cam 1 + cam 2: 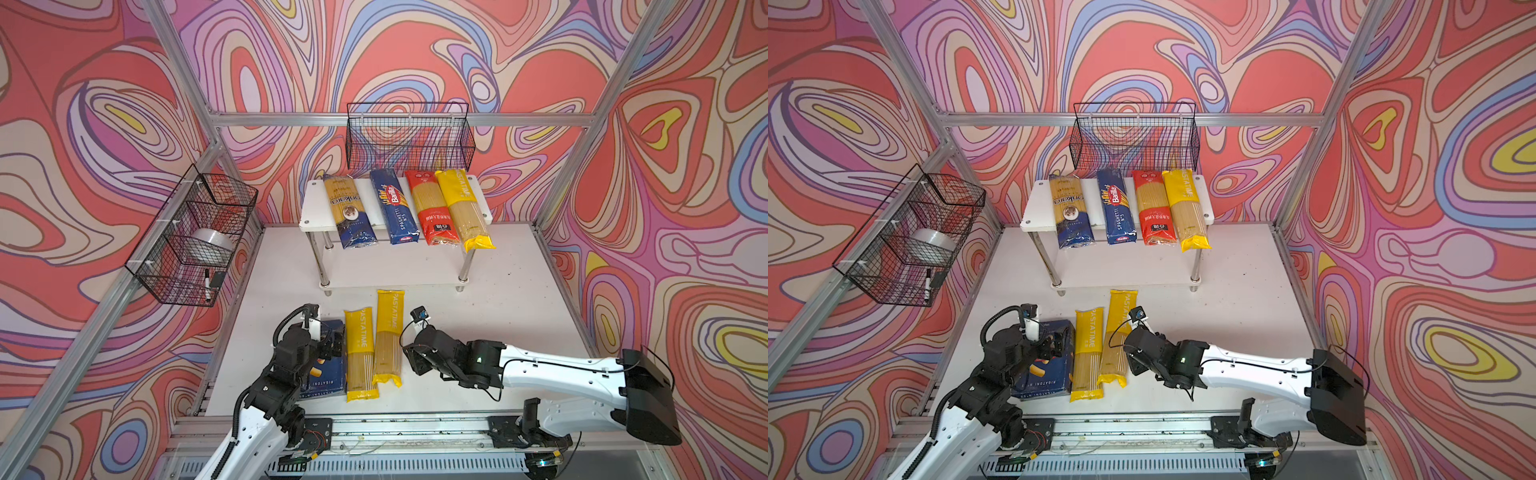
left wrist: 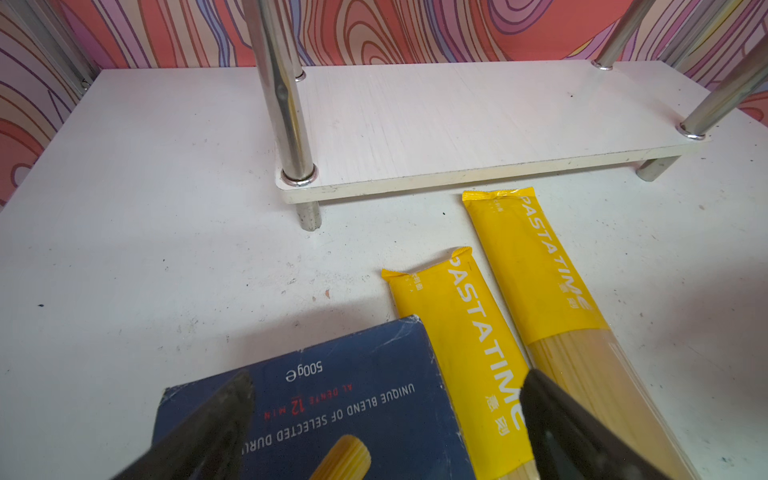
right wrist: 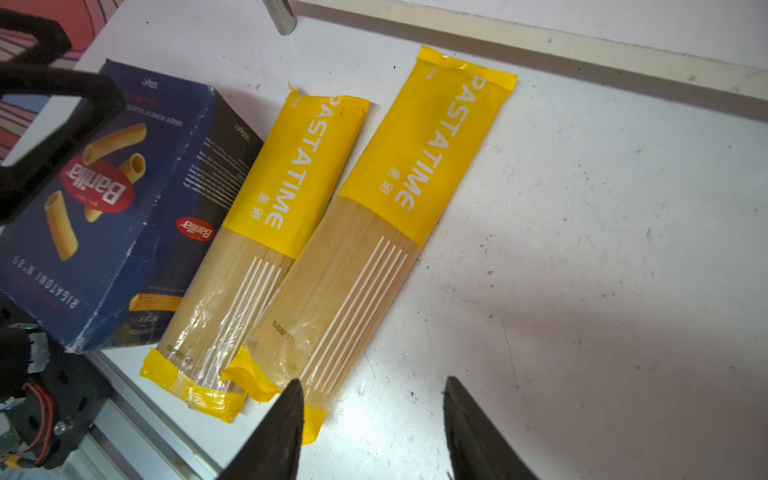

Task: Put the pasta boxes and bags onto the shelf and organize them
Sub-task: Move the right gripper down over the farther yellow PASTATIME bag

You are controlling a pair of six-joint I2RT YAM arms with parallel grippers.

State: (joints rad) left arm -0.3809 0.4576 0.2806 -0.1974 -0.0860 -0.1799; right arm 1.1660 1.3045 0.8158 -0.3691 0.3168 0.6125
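- The left fingers were spread wide and held nothing. One hung over the rigatoni box, the other over the first yellow bag, which lay just beside that box.
- The right fingers stood apart with only bare surface between them. The crimped end of the second yellow bag lay at one fingertip; I could not tell whether they touched.
- Both bags lay flat, touching, between the two pairs of fingers.
- Well beyond both pairs stood the shelf. Its top board carried a blue-and-gold bag, the Spaghetti n.5 box, a red bag and a third yellow bag, all overhanging the front edge.
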